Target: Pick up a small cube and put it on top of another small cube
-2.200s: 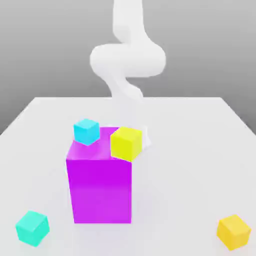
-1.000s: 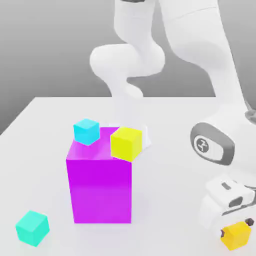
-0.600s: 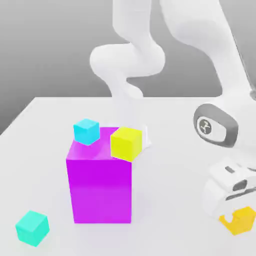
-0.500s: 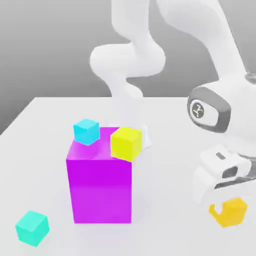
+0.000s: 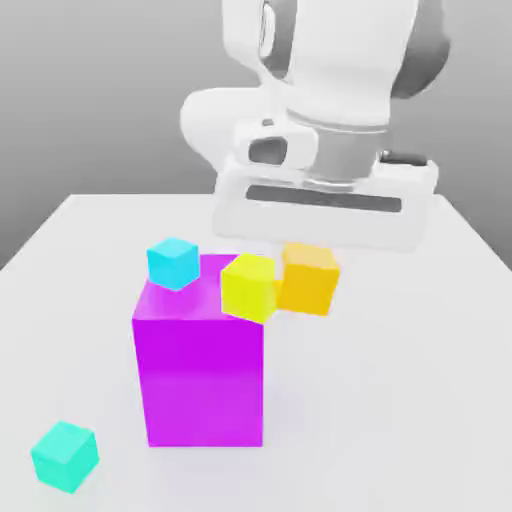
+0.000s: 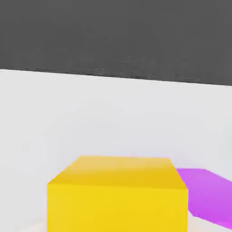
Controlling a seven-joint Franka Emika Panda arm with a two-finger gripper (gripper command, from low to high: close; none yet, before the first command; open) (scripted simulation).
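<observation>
Above the table (image 5: 420,330), just beside the top of the tall magenta block (image 5: 200,380), the gripper (image 5: 312,262) hangs with the small amber cube (image 5: 308,280) clenched between its fingers, lifted clear of the surface. In the exterior view the cube sits just to the right of the lemon-yellow cube (image 5: 249,287), which perches on the magenta block's right corner; whether the two touch I cannot tell. A cyan cube (image 5: 173,263) rests on the block's left corner, and a second cyan cube (image 5: 64,455) lies on the table near the front left. In the hand view the amber cube (image 6: 118,195) fills the foreground with a slice of the magenta block (image 6: 206,192) beside it.

The step in hand looks like the carry: the pick is done and the stacking is not. The next move probably calls for raising the amber cube above a target cube, centring it squarely over that top face, then lowering gently before releasing, since the lemon-yellow cube overhangs its corner and a nudge could tip it off.
</observation>
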